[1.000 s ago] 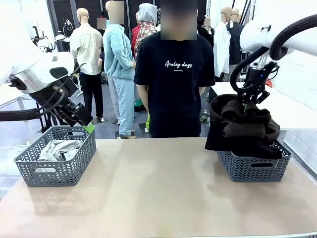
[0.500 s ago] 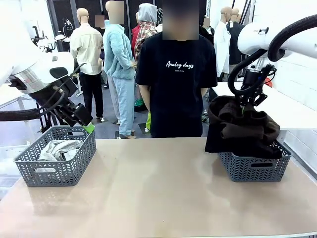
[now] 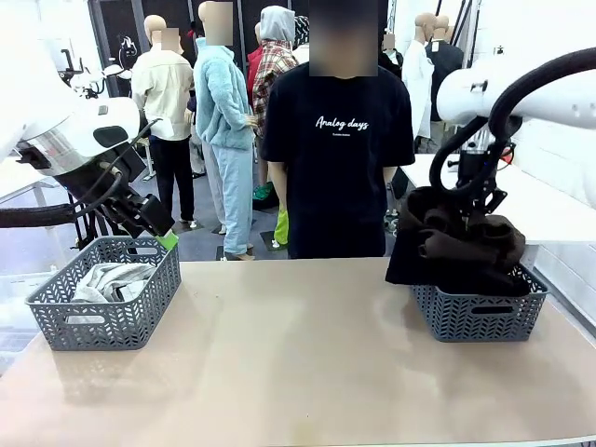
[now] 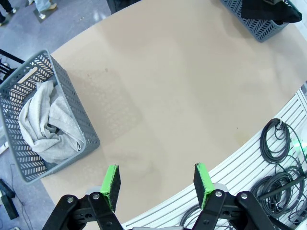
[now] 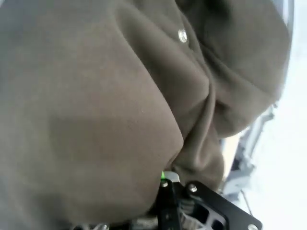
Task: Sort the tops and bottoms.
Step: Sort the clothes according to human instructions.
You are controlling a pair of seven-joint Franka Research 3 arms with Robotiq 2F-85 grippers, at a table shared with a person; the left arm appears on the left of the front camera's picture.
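Clearly the right tool [image 3: 476, 199] is pinched shut on the limp, light dark brown garment [image 3: 461, 244] sagging beneath it; gathering a thick fold suits. The left tool [image 4: 157, 184] hangs open.

Two baskets sit on the table [image 3: 298, 363], the left basket [image 3: 107, 307] at its left end and the right basket [image 3: 480, 312] at its right end. A garment [image 3: 112, 277] lies inside the left one; a heap of garments [image 3: 456, 247] rises from the right one. A person [image 3: 340, 140] stands behind the table's far edge.

Beige table [image 3: 298, 354], grey basket [image 3: 107, 303] at left, another basket [image 3: 477, 315] at right
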